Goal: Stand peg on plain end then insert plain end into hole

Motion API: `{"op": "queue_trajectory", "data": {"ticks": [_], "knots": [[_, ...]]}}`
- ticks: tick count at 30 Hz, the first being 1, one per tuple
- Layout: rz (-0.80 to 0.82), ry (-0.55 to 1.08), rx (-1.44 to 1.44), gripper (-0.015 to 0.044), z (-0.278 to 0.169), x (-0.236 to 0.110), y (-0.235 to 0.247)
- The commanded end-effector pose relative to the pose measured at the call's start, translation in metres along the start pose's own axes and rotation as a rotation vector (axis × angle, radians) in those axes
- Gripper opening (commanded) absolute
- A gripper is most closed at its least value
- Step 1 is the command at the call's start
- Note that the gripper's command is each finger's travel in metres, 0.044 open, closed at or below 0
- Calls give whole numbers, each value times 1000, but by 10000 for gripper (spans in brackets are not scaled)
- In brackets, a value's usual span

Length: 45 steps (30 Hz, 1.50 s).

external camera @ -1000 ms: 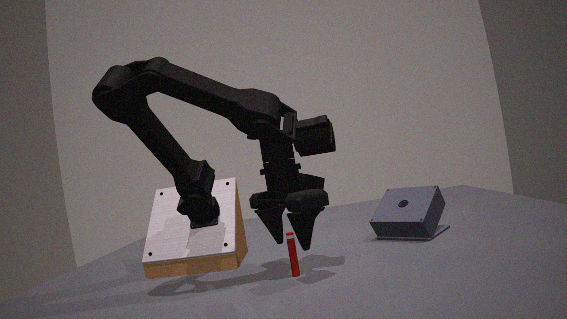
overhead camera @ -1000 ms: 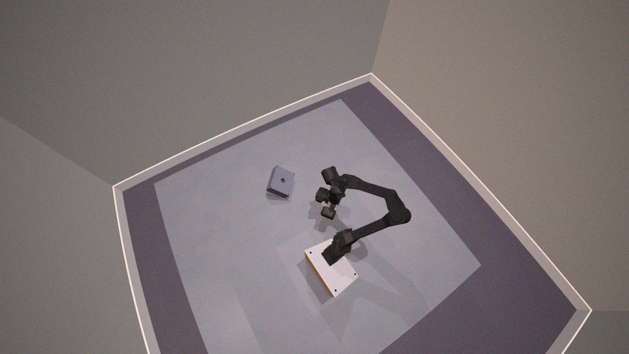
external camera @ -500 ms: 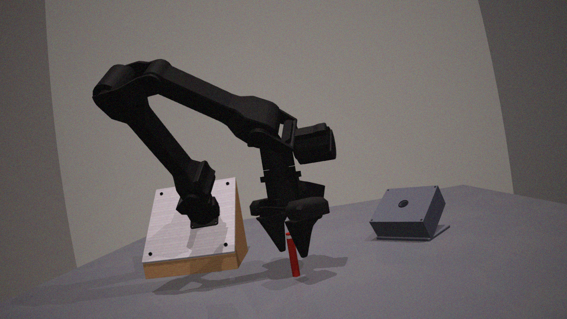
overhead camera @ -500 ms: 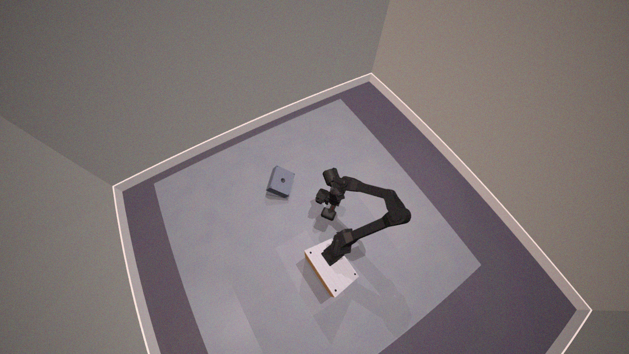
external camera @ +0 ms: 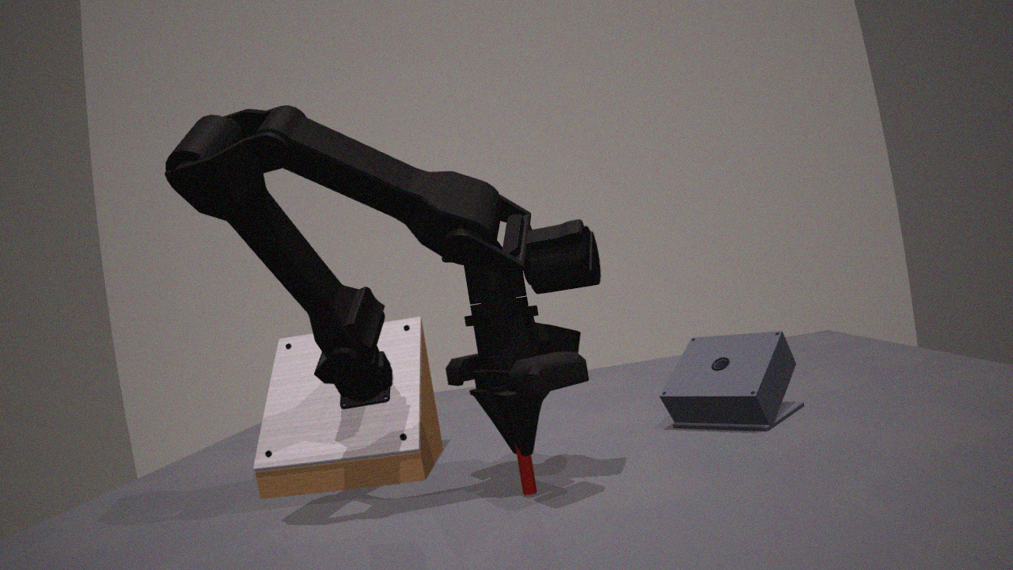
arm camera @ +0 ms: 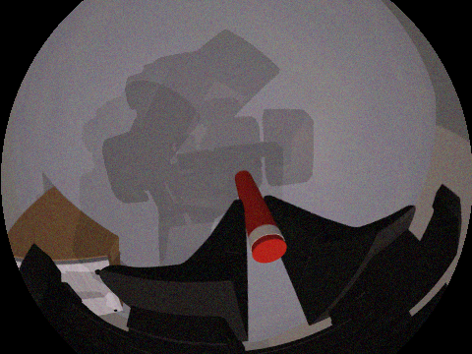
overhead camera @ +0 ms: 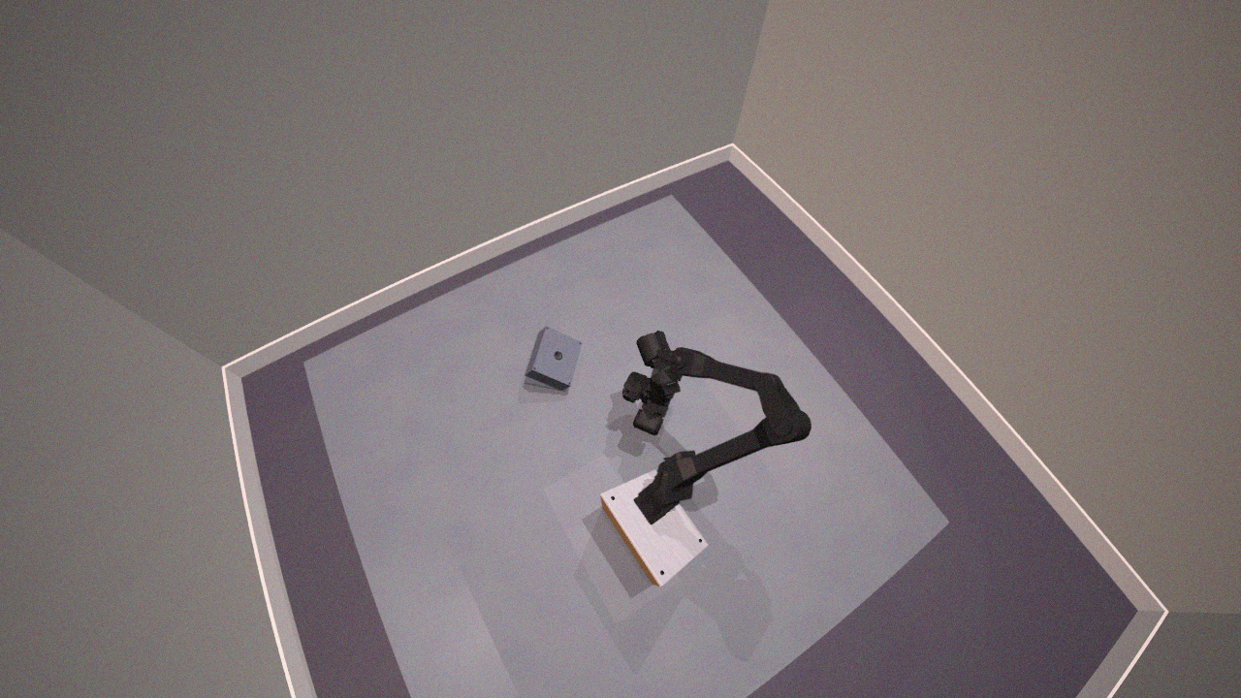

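Observation:
The red peg stands upright, its plain end down on the table. Its white band and red top face up toward the wrist camera. My gripper points down and is shut on the peg, with a finger on each side of its upper part; the lower part shows below the fingertips. In the top view the arm hides the peg. The grey sloped panel stands apart from the gripper, with its one round hole empty.
The arm's base sits on a sloped white plate over a wooden wedge, near the peg. The wedge shows at the lower left in the wrist view. Small screws mark the corners of the grey panel's face.

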<state>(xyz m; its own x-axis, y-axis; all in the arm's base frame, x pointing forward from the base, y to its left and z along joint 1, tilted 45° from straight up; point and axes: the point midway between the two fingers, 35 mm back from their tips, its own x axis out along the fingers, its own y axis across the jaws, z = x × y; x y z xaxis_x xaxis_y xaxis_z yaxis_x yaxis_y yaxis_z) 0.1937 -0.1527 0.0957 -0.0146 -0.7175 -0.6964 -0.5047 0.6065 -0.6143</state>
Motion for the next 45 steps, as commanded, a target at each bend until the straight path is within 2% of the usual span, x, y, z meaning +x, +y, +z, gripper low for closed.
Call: {"op": "queue_trajectory", "data": {"ticks": [1,7,29,45], "knots": [[0,0,3,0,0,0,0],[4,-2,2,0,2,-8,0],[8,-4,-4,0,7,-77,2],[34,-77,11,0,34,-85,-4]]}}
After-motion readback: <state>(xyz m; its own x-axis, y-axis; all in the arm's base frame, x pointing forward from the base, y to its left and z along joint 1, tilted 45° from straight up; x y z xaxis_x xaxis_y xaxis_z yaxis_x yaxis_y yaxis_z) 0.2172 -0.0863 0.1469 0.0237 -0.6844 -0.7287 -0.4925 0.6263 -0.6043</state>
